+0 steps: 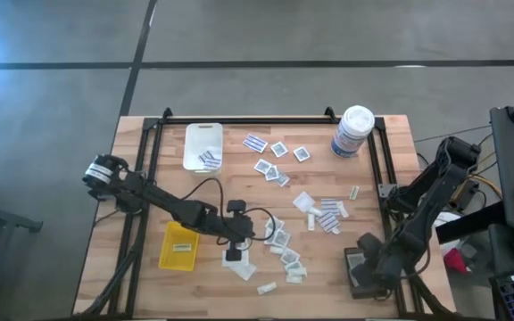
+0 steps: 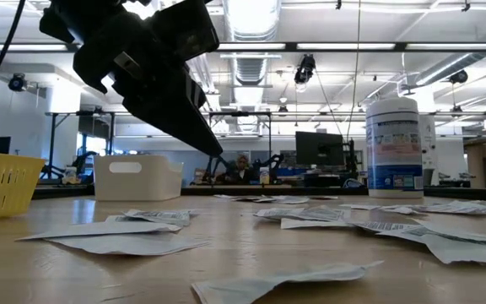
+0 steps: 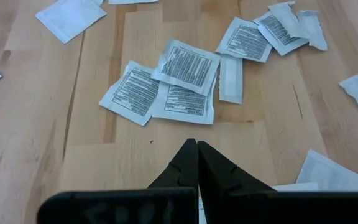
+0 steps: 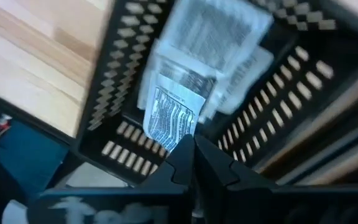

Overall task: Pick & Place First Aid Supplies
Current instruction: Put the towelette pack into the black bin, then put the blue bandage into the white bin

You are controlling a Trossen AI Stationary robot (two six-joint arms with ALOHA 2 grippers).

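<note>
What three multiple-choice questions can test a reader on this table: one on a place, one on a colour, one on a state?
1. Where does the right gripper hang?
A. over the black tray
B. over the white tray
C. beside the canister

2. What colour is the tray next to the left arm?
A. red
B. yellow
C. green

3. How do the fingers of the left gripper stand?
A. wide open
B. closed on a packet
C. shut, holding nothing

Answers:
1. A: the right wrist view looks down into the black tray with packets in it.
2. B: the high view shows it yellow.
3. C: the tips meet above bare wood.
</note>
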